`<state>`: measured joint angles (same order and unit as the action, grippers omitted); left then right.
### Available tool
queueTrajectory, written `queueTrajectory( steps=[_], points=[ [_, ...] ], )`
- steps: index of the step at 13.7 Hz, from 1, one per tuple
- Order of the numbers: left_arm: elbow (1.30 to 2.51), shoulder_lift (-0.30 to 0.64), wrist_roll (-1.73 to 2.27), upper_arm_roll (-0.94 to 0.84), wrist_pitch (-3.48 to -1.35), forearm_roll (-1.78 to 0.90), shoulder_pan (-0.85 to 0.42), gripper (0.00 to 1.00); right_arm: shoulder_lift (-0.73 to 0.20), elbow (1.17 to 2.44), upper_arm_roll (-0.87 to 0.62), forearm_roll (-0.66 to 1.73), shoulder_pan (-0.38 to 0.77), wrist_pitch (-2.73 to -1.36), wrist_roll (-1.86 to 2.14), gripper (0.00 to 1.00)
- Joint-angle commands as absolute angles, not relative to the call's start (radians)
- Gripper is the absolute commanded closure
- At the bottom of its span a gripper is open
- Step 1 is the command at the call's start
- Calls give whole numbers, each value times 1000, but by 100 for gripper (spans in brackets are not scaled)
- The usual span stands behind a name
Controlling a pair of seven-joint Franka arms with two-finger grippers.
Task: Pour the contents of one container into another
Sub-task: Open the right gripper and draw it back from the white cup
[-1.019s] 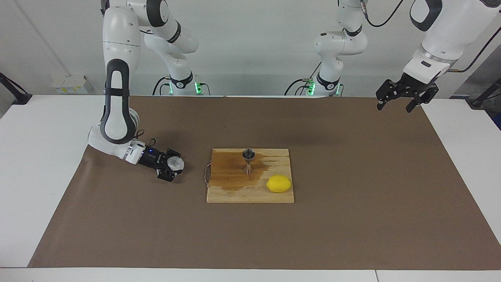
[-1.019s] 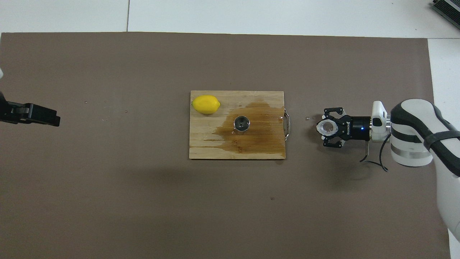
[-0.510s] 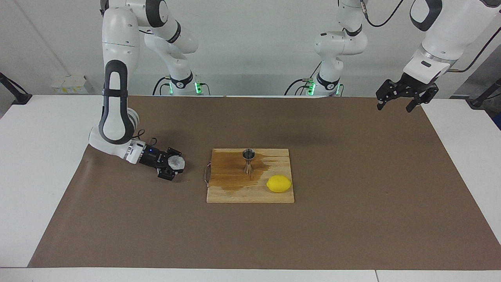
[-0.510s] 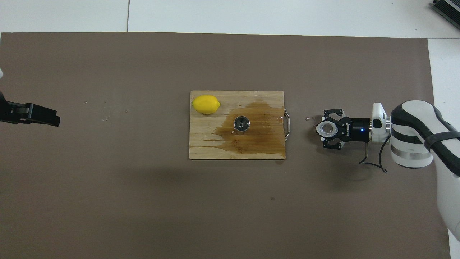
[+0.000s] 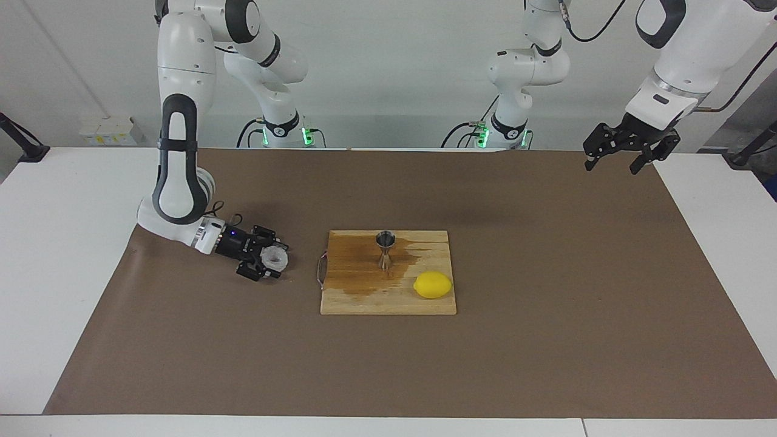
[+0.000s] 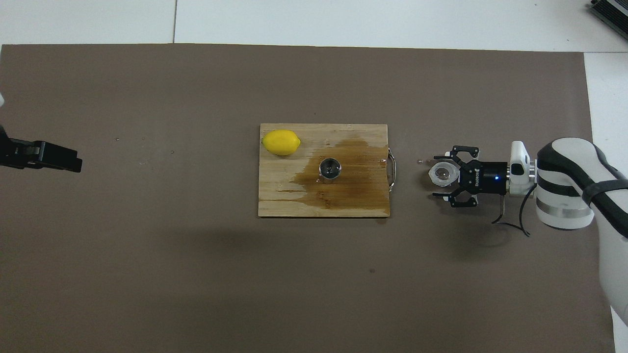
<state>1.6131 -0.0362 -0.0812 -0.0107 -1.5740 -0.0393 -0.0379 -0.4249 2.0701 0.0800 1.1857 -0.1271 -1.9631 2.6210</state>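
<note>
The translucent white ribbed cup (image 5: 275,259) stands upright on the brown mat, beside the board toward the right arm's end; it also shows in the overhead view (image 6: 442,174). My right gripper (image 5: 265,255) lies low over the mat, open, its fingers spread on either side of the cup (image 6: 447,176). The steel hourglass jigger (image 5: 386,247) stands upright on the wooden board (image 5: 364,301), in a dark wet stain; from above I see its mouth (image 6: 330,168). My left gripper (image 5: 613,162) waits open, raised over the mat's edge at the left arm's end (image 6: 73,163).
A yellow lemon (image 5: 433,284) lies on the board's corner farthest from the robots, toward the left arm's end (image 6: 280,142). The board (image 6: 294,206) has a metal handle (image 6: 392,169) facing the cup. A few small droplets (image 6: 421,161) lie on the mat (image 6: 196,274).
My right gripper's fingers have spread apart from the cup, which now stands free between them. The gripper has drawn back slightly toward the right arm's end. The left arm has not moved.
</note>
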Motion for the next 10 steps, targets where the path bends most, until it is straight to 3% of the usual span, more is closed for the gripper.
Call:
queueTrajectory(
  steps=[1,5,10],
  points=[
    [1600,-38,-94,-14,-1552,-25,-32,0,-428,2066,72,1105,-205,-1944,2649,0],
    [1600,-38,-94,-14,-1554,-25,-32,0,-425,2060,75,980,-296,-1944,2603,0],
    [1600,-38,-95,-12,-1552,-25,-32,0,-324,2042,77,744,-292,-1957,2066,0]
  ],
)
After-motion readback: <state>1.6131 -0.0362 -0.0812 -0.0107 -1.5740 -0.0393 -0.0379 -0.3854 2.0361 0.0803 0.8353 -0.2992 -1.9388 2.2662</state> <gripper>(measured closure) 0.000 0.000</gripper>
